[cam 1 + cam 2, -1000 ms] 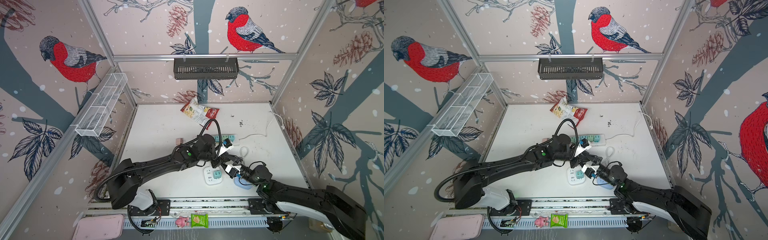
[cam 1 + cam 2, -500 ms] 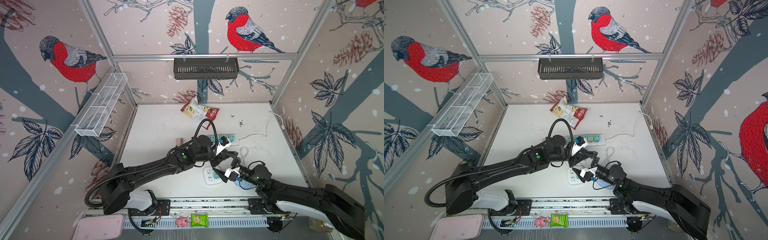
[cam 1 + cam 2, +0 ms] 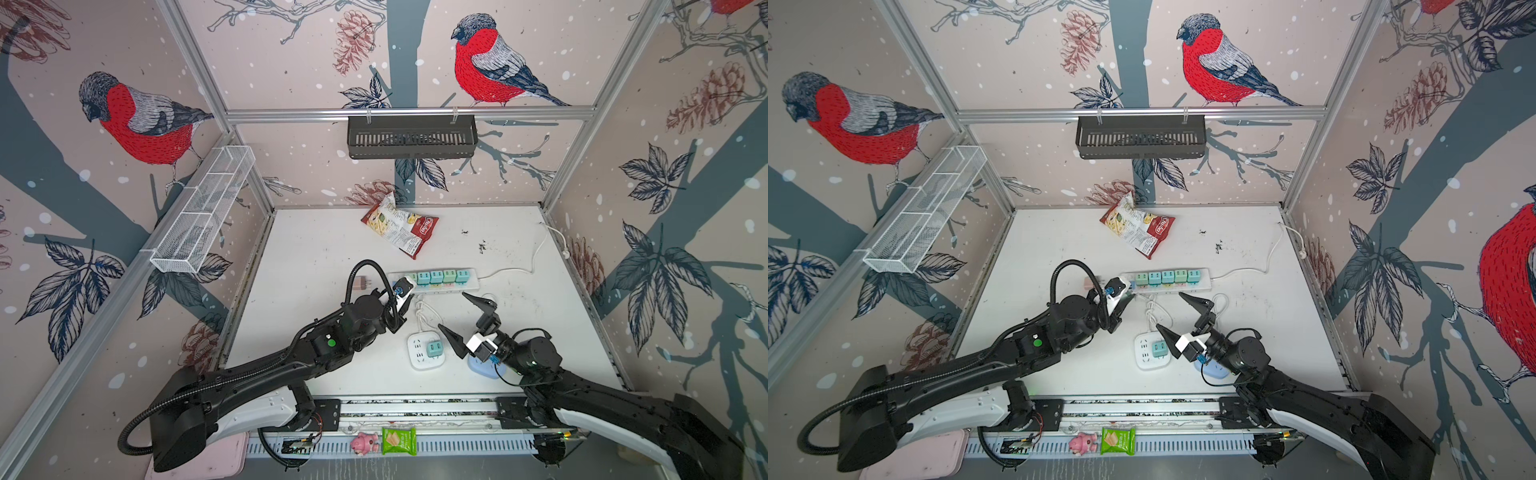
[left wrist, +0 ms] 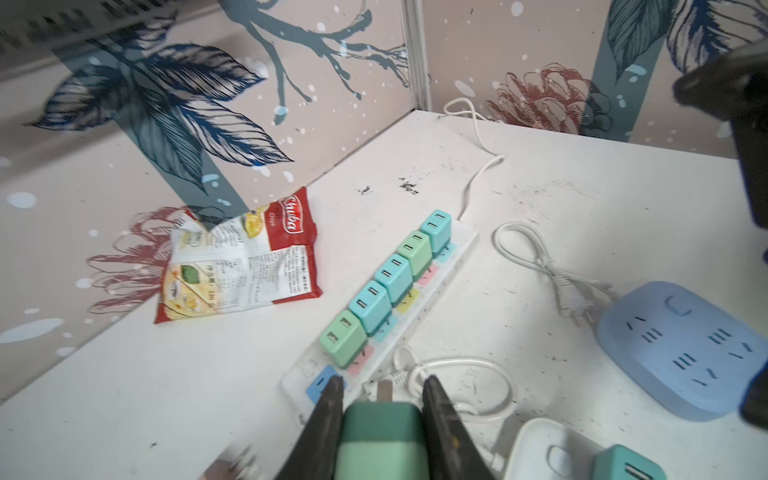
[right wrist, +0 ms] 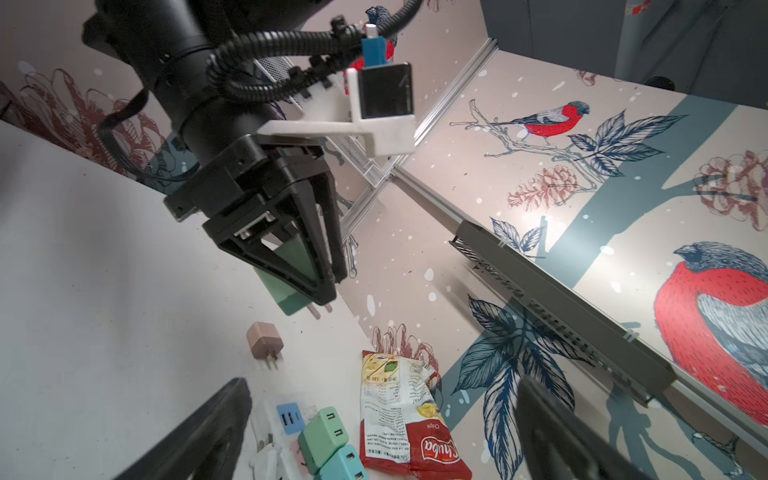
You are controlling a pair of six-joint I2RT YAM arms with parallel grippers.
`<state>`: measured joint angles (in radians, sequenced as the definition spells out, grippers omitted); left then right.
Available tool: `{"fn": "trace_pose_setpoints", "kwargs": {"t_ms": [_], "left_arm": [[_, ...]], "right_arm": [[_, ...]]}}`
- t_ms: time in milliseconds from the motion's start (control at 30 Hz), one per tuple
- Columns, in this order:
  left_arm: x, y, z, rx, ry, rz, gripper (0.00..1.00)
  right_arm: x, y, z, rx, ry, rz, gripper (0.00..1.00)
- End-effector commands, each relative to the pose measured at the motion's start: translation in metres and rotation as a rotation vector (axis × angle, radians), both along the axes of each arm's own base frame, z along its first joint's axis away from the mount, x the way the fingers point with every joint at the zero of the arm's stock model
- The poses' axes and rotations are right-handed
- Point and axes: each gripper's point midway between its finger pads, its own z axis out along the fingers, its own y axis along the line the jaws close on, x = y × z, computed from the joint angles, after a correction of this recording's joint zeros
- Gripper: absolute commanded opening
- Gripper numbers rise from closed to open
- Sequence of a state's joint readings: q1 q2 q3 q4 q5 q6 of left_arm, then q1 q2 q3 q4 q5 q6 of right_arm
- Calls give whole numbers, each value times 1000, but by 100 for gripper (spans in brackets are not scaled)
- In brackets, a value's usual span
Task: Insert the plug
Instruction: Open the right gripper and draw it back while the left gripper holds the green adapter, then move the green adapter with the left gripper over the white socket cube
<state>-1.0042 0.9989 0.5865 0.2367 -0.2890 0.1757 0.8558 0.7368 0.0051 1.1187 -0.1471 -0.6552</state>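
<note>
— Two questions. First, what has the left end effector (image 4: 382, 380) got?
— It is clamped on the green plug (image 4: 380, 432), whose prongs poke out past the fingertips.
— And the right end effector (image 3: 451, 310)?
— It gapes wide and holds nothing, between the strip (image 3: 471, 284) and the counter's (image 3: 316, 257) front edge.
— Where's the plug?
— It is lifted off the counter, just beside the strip's end toward the left edge. Five plugs (image 4: 392, 276) sit in a row along the strip.
— Is it touching the strip?
— No, it is held up clear of it.
</note>
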Motion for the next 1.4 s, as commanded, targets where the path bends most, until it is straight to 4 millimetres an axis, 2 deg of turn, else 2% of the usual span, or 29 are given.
{"fn": "trace_pose_setpoints", "kwargs": {"t_ms": [0,133,200,333,400,467,567,733,933,1033,1167,1367], "left_arm": [[10,13,21,0,-106,72,0],[11,8,9,80,-107,52,0],[7,-2,-15,211,-69,-24,0],[8,5,-40,365,142,40,0],[-6,3,-58,425,242,-14,0],[-13,4,-69,453,291,3,0],[-30,4,-79,511,304,7,0],[-68,-16,-96,544,343,-128,0],[-89,-27,-125,578,422,-239,0],[-95,-32,-133,597,443,-283,0],[-106,-44,-134,611,404,-366,0],[-107,-47,-138,642,413,-382,0]], "right_arm": [[15,-15,10,81,61,-72,100],[32,-36,19,168,111,-146,99],[38,-46,24,211,135,-170,100],[49,-61,28,279,186,-210,99],[52,-67,28,302,196,-219,99],[55,-71,29,326,208,-223,99],[65,-76,28,344,242,-255,100],[80,-87,21,372,299,-313,100],[96,-118,19,492,359,-418,99],[100,-135,15,560,377,-467,99],[105,-154,11,635,400,-520,99],[111,-167,8,693,433,-546,100]]}}
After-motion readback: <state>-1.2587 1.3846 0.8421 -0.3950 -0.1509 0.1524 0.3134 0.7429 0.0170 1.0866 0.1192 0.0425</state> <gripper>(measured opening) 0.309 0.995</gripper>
